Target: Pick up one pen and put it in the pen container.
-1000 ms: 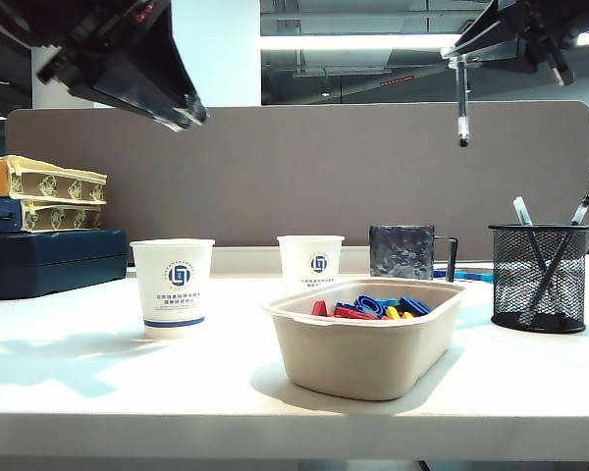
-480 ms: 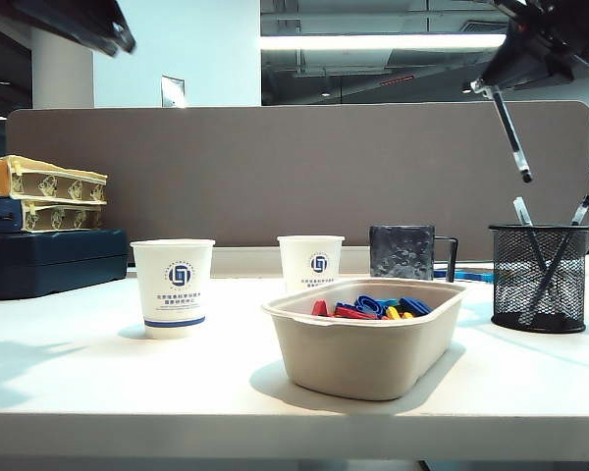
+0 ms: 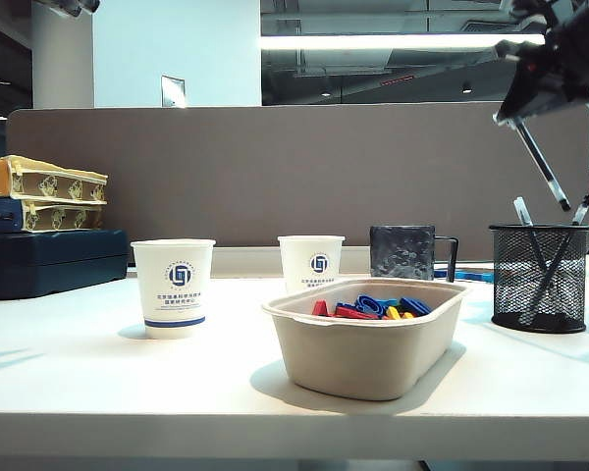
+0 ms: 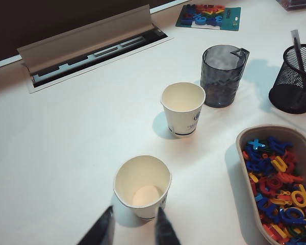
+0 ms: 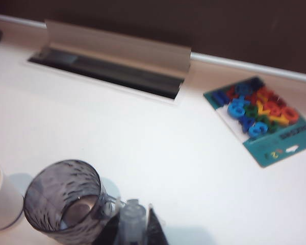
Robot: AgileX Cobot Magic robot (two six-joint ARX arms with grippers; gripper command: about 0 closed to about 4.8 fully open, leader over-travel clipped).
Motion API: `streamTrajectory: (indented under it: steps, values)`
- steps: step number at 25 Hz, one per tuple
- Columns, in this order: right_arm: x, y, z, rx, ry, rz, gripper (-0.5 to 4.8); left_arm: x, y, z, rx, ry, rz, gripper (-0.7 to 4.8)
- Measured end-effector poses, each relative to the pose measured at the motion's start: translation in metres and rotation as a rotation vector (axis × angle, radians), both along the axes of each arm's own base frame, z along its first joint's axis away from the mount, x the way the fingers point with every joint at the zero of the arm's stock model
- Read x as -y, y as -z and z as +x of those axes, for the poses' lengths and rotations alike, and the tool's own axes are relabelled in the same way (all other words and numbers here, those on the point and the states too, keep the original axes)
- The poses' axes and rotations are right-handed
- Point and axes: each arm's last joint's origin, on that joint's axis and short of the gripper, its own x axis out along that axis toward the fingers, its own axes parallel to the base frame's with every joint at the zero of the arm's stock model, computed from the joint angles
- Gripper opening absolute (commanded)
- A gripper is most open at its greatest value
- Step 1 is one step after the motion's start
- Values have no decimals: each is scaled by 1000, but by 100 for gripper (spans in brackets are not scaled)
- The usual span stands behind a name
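I am holding the pen (image 3: 542, 163) in the right gripper (image 3: 518, 116), high at the right of the exterior view. The jaws are closed narrowly on the pen's upper end, and it is hanging tilted, its lower tip just above the rim of the pen container (image 3: 538, 278). That black mesh cup is standing on the tabletop (image 3: 118, 378) at the far right with two pens already leaning inside it, beside the dark mug (image 3: 402, 252). In the right wrist view the pen's clear end (image 5: 131, 220) is showing between the fingers (image 5: 154, 230), next to the mug (image 5: 64, 201). I am keeping the left gripper (image 4: 132, 232) raised over the nearer paper cup (image 4: 142, 186), its jaws standing slightly open and holding nothing. The beige tray (image 3: 368, 339) of coloured letters is sitting mid-table.
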Motion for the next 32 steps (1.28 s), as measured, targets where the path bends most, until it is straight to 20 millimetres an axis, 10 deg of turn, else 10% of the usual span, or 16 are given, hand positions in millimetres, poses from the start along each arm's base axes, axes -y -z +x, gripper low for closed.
streamTrajectory:
  steps: [32]
  values:
    - [0, 52, 19, -214, 10, -33, 21, -2, -2, -3, -8, -18, -37, 98]
